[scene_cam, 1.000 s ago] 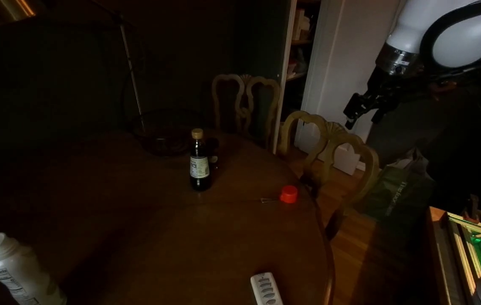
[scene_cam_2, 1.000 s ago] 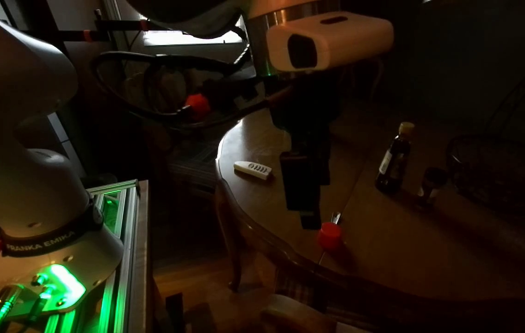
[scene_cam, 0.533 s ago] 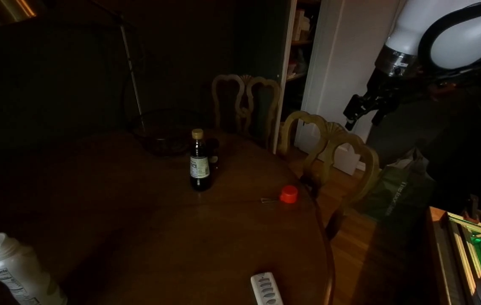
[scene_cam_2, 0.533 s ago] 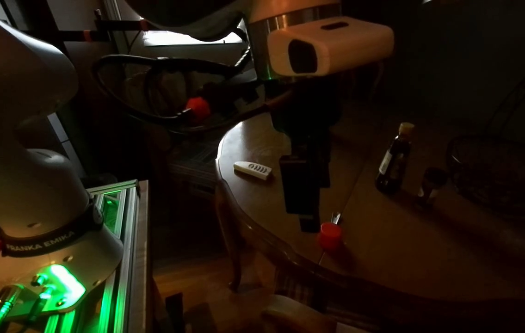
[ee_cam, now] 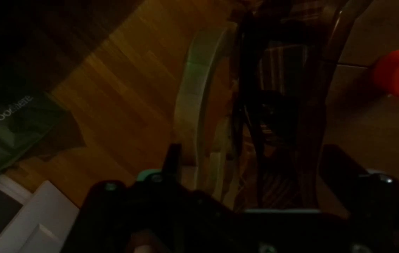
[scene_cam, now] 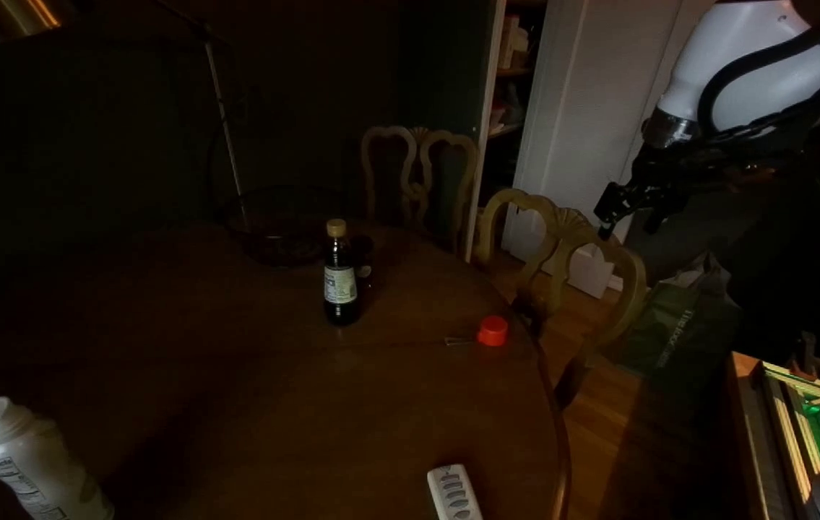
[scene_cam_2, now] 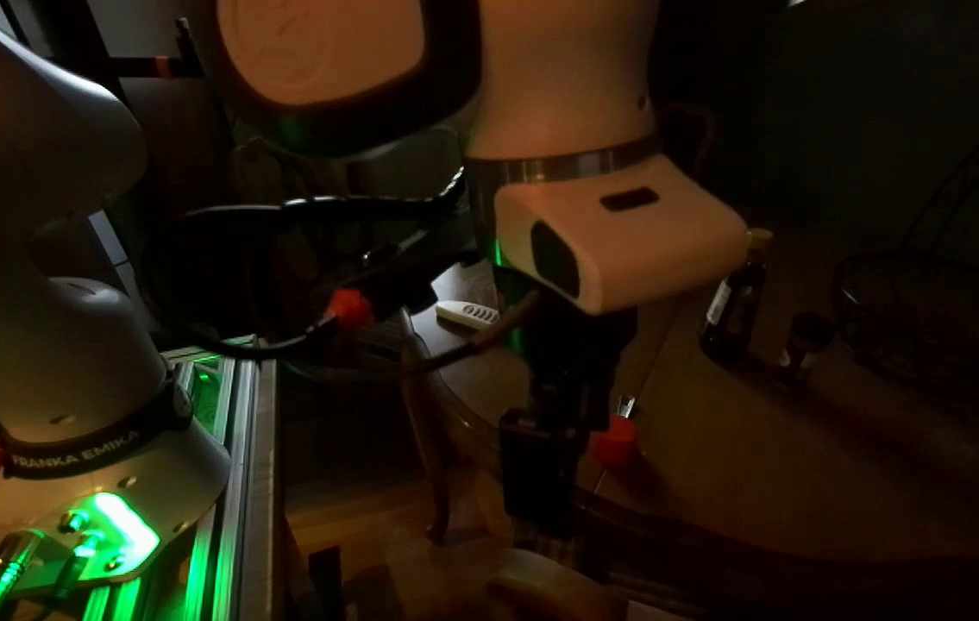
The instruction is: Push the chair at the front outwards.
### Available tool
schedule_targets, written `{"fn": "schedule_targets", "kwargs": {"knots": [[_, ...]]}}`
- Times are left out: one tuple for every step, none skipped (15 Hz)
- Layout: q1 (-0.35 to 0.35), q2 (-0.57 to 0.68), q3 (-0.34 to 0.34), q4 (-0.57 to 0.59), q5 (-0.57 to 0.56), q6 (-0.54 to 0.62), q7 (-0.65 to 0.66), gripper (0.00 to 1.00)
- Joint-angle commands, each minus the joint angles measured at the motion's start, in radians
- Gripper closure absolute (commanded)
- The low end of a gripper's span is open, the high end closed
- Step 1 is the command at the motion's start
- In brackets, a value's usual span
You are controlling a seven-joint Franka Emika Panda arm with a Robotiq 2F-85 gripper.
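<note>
Beside the chair [ee_cam: 188,102], gripper [ee_cam: 252,156] agape; best narrow it, dip between backrest [scene_cam: 568,222] and table [ee_cam: 368,137], press outward.

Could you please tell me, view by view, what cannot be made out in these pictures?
Chair, in an exterior view: cut off by the bottom edge; wrist view: part of its back hidden by the pincer.
Green bag, wrist view: cut off by the left edge.
White can, in an exterior view: base cut off by the bottom edge.
Bottle label, in an exterior view: print too small to read.
</note>
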Motion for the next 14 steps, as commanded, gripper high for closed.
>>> {"fn": "schedule_targets", "kwargs": {"knots": [[-0.021, 0.099, -0.061, 0.005, -0.004, 0.098, -0.015, 0.00], [-0.024, 0.115, -0.075, 0.008, -0.003, 0.107, -0.017, 0.00], [-0.031, 0.131, -0.088, 0.010, -0.008, 0.123, -0.016, 0.00], [-0.033, 0.150, -0.102, 0.012, -0.004, 0.138, -0.023, 0.00], [-0.032, 0.167, -0.115, 0.015, 0.001, 0.150, -0.030, 0.00], [-0.036, 0.185, -0.122, 0.019, -0.008, 0.166, -0.028, 0.00], [-0.024, 0.200, -0.136, 0.020, 0.011, 0.185, -0.050, 0.00], [-0.009, 0.214, -0.150, 0.020, 0.040, 0.209, -0.082, 0.00], [0.001, 0.229, -0.159, 0.021, 0.058, 0.235, -0.105, 0.24], [0.006, 0.241, -0.165, 0.021, 0.070, 0.259, -0.120, 0.26], [0.017, 0.245, -0.172, 0.020, 0.099, 0.269, -0.148, 0.32], [0.026, 0.250, -0.177, 0.018, 0.127, 0.280, -0.173, 0.42], [0.044, 0.251, -0.185, 0.017, 0.180, 0.279, -0.217, 0.50], [0.059, 0.251, -0.190, 0.017, 0.231, 0.274, -0.253, 0.58]]}}
